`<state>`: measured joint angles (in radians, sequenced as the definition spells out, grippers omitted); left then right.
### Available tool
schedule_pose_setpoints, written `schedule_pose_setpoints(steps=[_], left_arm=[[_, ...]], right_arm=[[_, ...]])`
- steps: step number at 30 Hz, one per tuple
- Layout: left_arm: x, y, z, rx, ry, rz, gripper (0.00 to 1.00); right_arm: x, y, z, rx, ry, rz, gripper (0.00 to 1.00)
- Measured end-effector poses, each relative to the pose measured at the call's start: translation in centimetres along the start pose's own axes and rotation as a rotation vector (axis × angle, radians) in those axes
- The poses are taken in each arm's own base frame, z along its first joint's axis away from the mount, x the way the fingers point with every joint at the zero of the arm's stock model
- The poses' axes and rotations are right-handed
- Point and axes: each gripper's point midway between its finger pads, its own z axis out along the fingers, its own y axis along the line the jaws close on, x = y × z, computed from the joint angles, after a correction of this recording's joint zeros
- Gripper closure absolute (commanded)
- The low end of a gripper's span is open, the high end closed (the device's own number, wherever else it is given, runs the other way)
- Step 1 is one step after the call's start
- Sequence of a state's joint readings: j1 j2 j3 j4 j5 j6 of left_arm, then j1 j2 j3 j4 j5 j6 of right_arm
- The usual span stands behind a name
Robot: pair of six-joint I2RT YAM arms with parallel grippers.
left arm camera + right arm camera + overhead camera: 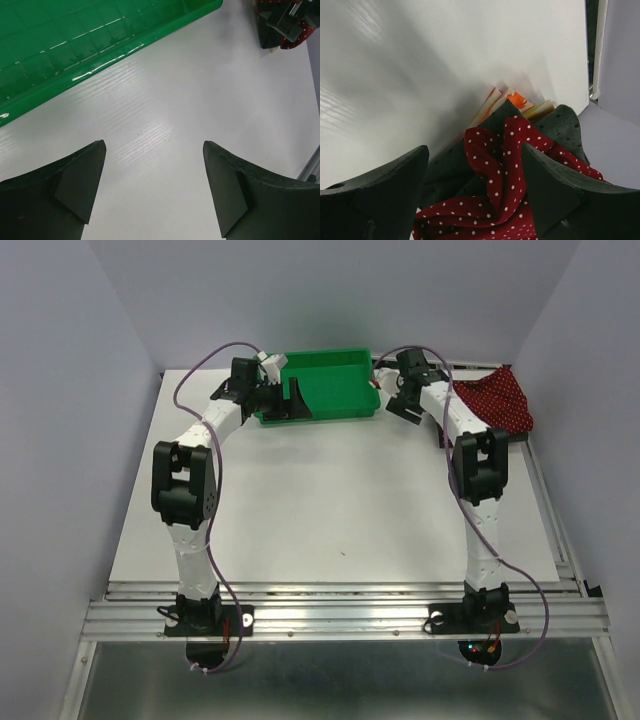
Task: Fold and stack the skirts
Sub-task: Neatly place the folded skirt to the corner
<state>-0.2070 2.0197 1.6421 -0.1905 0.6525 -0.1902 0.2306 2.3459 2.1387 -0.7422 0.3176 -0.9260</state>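
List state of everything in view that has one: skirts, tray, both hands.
red dotted skirt: unfolded, crumpled on top, at the far right corner of the table.
grey skirt: unfolded, under the red one.
orange-and-white skirt: lowest, only an edge shows; folding unclear.
green tray: upright, nothing visible inside.
left hand: open, empty, above bare table beside the tray.
right hand: open, gripping nothing, over the red dotted skirt.

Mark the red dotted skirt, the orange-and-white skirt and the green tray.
red dotted skirt [495, 165]: right wrist view, a raised fold.
orange-and-white skirt [517, 100]: right wrist view, exposed orange edge.
green tray [335, 380]: top external view, bare floor.
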Motion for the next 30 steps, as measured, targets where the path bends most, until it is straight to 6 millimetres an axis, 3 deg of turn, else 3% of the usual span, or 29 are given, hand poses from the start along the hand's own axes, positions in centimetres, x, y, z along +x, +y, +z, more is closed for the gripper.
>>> schedule_pose_setpoints(steps=[12, 17, 22, 26, 29, 30], left_arm=[[-0.5, -0.8, 0.0, 0.04, -0.017, -0.006, 0.1], [-0.6, -0.9, 0.0, 0.051, -0.017, -0.011, 0.11], [0.1, -0.5, 0.1, 0.051, -0.007, -0.025, 0.11], [0.4, -0.4, 0.1, 0.05, 0.001, -0.034, 0.11], [0.3, -0.2, 0.0, 0.048, -0.002, -0.038, 0.11], [0.3, -0.2, 0.0, 0.048, -0.003, -0.04, 0.11]], right_arm=[[1.9, -0.1, 0.8, 0.023, 0.111, -0.091, 0.23], [2.3, -0.4, 1.4, 0.049, 0.149, -0.12, 0.31], [2.2, -1.3, 2.2, 0.096, 0.169, -0.123, 0.51], [2.1, -2.0, 2.4, 0.138, 0.179, -0.123, 0.73], [1.9, -3.0, 2.2, 0.181, 0.178, -0.111, 0.99], [1.8, -3.2, 2.2, 0.19, 0.176, -0.106, 0.99]])
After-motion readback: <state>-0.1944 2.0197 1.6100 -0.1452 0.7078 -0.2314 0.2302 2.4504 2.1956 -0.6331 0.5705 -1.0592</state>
